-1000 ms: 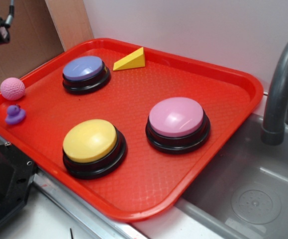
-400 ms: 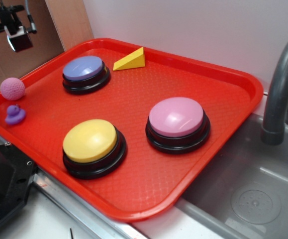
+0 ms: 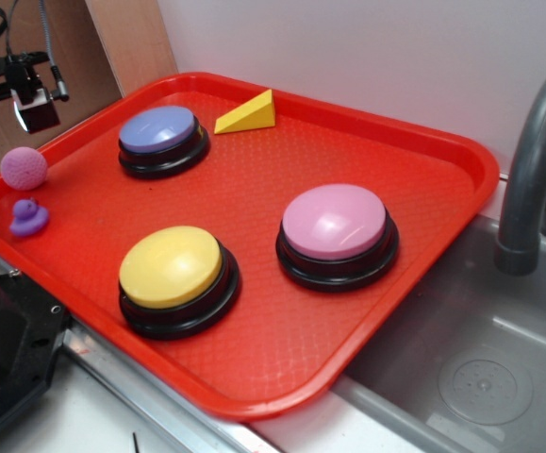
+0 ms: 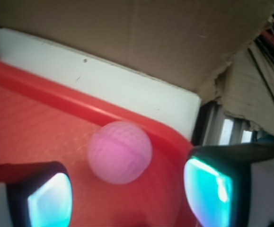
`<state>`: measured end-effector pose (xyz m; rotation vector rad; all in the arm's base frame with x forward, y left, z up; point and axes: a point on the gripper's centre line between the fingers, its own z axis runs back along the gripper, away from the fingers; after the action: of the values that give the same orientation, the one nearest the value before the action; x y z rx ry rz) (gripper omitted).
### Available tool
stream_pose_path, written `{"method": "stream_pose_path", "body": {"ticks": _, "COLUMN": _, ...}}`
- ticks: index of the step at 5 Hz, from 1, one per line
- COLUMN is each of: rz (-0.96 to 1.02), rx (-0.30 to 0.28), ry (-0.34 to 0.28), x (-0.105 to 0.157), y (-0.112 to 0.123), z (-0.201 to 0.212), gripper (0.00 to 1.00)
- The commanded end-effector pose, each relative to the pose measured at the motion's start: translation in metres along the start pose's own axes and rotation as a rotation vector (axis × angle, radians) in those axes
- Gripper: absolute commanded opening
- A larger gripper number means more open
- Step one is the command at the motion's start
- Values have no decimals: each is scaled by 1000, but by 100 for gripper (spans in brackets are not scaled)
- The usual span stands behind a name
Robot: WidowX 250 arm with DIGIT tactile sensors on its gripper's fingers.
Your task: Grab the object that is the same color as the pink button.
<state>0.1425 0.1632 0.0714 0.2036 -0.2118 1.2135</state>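
Black tool (image 4: 127, 198), glowing teal fingertips (image 4: 207, 191), black cables

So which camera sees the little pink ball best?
The wrist view. The pink ball is big and close there, sitting on the red tray by its rim, between the open hand's fingers, though a bit blurry. In the exterior view the ball is small at the tray's left edge, above the purple duck.
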Motion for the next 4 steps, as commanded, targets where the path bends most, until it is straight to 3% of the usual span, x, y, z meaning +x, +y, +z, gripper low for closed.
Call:
{"method": "stream_pose_path", "body": {"ticks": 1, "rz": 83, "rx": -30, "ry": -58, "x": 2, "y": 8, "z": -9, "gripper": 100}}
{"method": "stream_pose_path", "body": {"ticks": 2, "rz": 60, "rx": -106, "ry": -54, "x": 3, "y": 0, "z": -21, "gripper": 100}}
{"method": "stream_pose_path", "body": {"ticks": 4, "rz": 42, "rx": -24, "ry": -8, "x": -2, "y": -3, "z": -43, "gripper": 100}}
